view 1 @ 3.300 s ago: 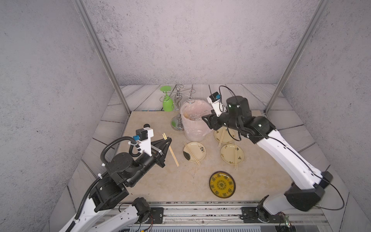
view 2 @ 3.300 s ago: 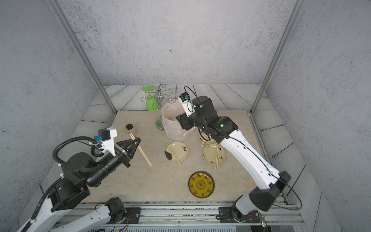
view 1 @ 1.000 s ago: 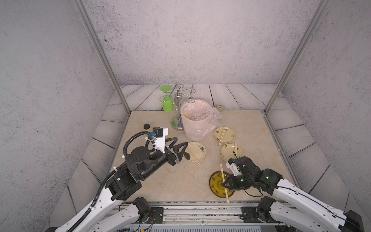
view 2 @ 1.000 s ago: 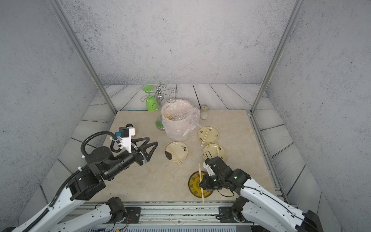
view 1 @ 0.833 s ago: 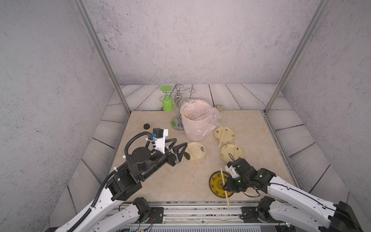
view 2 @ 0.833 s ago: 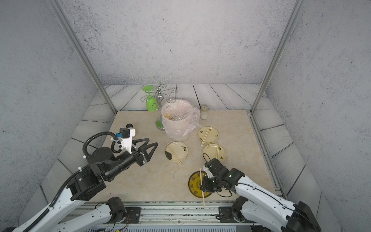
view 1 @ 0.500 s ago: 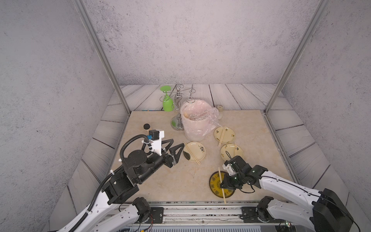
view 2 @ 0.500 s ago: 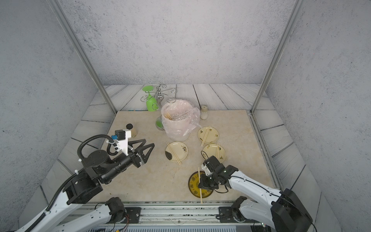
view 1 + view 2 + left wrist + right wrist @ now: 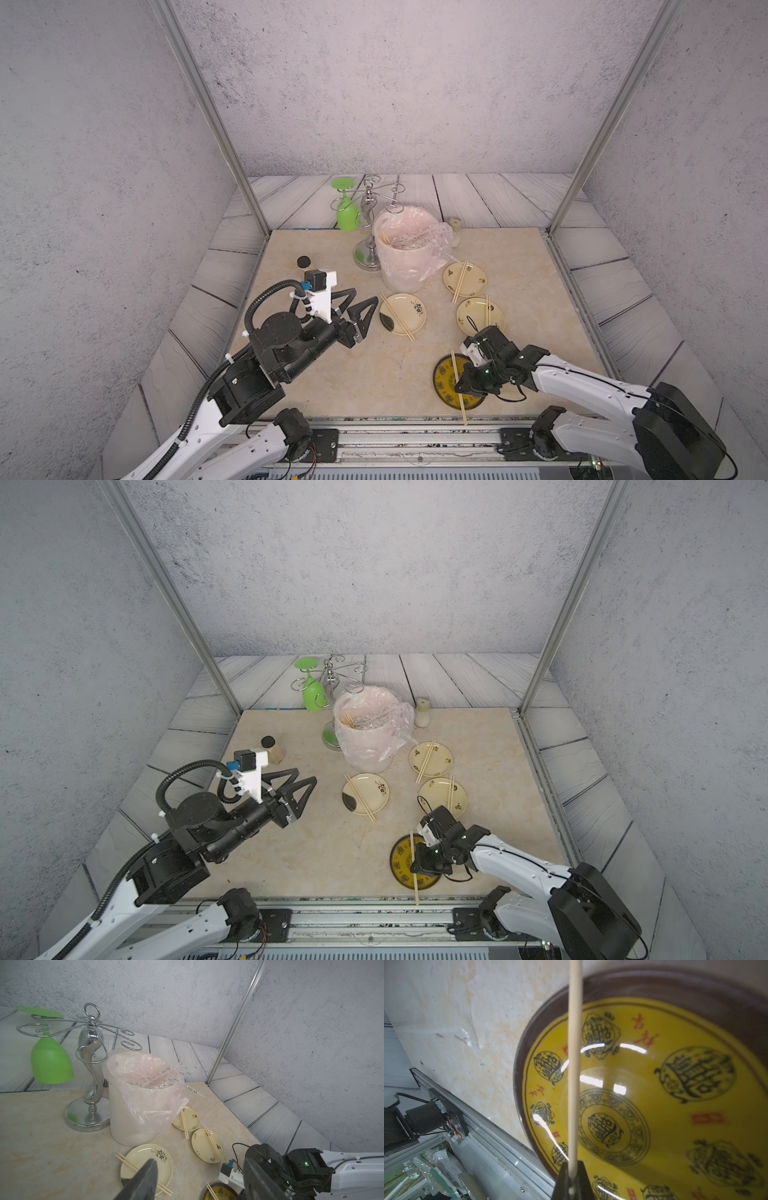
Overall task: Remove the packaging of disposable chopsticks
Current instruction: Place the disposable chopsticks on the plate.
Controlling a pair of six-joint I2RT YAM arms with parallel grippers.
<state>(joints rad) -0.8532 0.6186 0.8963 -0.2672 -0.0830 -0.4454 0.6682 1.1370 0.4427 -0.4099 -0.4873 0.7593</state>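
Some disposable chopsticks [image 9: 574, 1064] gripped in right pincer [image 9: 462, 384], long axis near-to-far across yellow plate [image 9: 442, 378]; left pincer [image 9: 365, 294] agape.

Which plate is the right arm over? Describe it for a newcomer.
Start from the white bin lined with a pinkish bag at the back of the beige table; four small plates lie before it. The yellow plate is nearest the table's front edge, under the right end effector gripping a chopstick. It alone has a dark brown rim; the other three plates are cream.
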